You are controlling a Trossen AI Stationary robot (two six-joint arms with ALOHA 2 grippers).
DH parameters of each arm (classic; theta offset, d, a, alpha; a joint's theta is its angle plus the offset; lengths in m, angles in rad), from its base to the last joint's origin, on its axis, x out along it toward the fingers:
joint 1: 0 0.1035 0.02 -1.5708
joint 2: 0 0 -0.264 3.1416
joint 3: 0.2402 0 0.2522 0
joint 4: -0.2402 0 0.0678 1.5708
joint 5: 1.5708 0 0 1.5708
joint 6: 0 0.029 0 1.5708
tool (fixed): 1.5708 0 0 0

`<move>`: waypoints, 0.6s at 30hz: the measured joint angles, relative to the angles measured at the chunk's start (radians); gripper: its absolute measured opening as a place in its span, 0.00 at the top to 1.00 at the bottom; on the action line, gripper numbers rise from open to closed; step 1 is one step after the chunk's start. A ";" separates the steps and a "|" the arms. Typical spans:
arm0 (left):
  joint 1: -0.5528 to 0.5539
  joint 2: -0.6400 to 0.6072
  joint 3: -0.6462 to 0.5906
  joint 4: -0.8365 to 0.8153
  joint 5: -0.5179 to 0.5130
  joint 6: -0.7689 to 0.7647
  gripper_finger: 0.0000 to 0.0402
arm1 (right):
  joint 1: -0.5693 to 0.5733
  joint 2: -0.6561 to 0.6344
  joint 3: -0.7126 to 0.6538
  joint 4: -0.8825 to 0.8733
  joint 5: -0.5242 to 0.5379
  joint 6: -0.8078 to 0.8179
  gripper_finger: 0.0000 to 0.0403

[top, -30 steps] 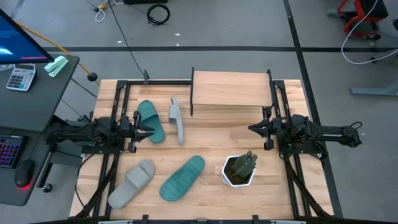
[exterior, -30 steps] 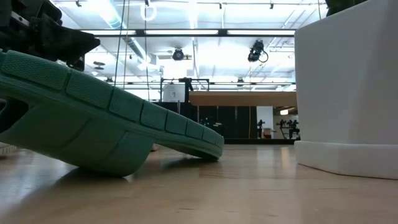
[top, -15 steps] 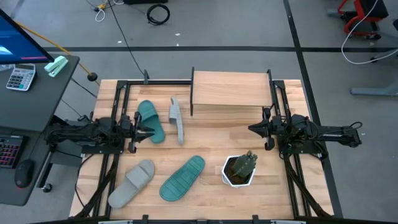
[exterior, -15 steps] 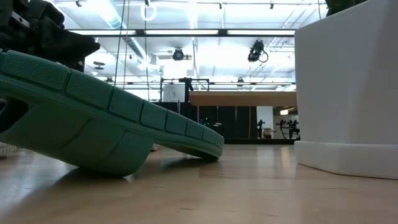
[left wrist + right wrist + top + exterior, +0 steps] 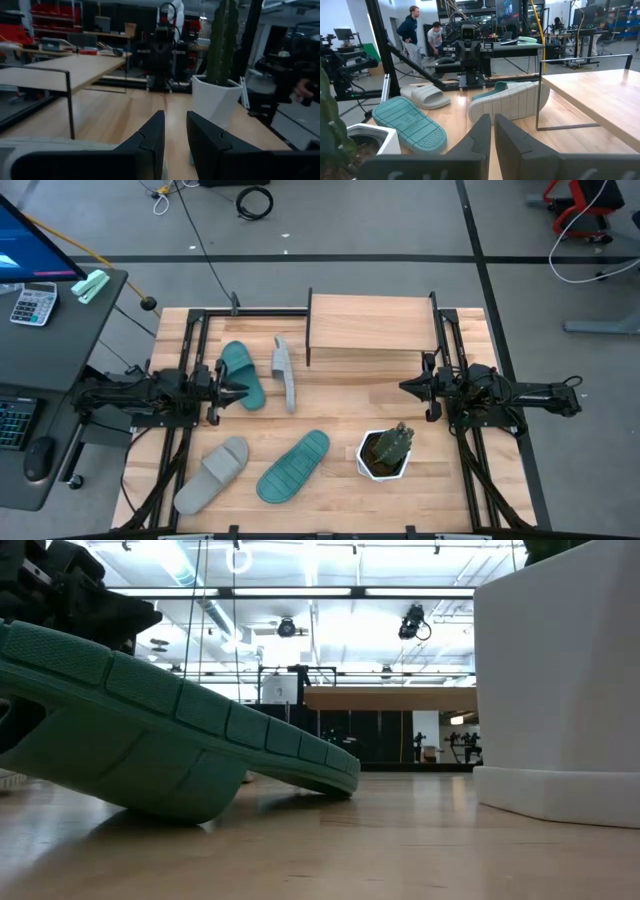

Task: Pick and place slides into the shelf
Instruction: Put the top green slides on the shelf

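In the high view the shelf [image 5: 370, 328] stands at the table's far edge on its thin black legs. One teal slide [image 5: 243, 375] lies flat right of my left gripper [image 5: 225, 388]. A grey slide [image 5: 285, 372] stands on its side edge beside it. A second grey slide [image 5: 212, 473] lies flat near the near-left corner. The other teal slide [image 5: 294, 466] lies sole up; in the low view this slide [image 5: 170, 740] rests tilted. My left gripper [image 5: 175, 125] has a narrow gap between its fingers. My right gripper [image 5: 407, 387] [image 5: 493, 125] is shut, hovering right of centre.
A white pot with a green plant [image 5: 385, 452] stands near the table's near-right part, below my right arm. Black rails [image 5: 190, 340] run along the left and right sides. Bare wood lies between the grippers. People [image 5: 412, 27] stand in the room beyond.
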 joint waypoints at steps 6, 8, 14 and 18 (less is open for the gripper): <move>0.000 0.000 0.000 0.016 -0.008 0.000 0.77 | 0.000 0.000 0.000 0.000 -0.011 0.010 0.93; 0.000 0.000 0.000 0.007 -0.008 0.000 0.78 | 0.000 0.000 0.000 0.000 -0.011 0.011 0.93; 0.000 0.000 0.000 -0.036 -0.006 -0.031 0.76 | 0.000 0.000 0.000 0.000 -0.011 0.026 0.93; 0.000 0.000 0.001 -0.047 -0.004 -0.051 0.76 | 0.000 0.000 0.000 0.000 -0.011 0.026 0.93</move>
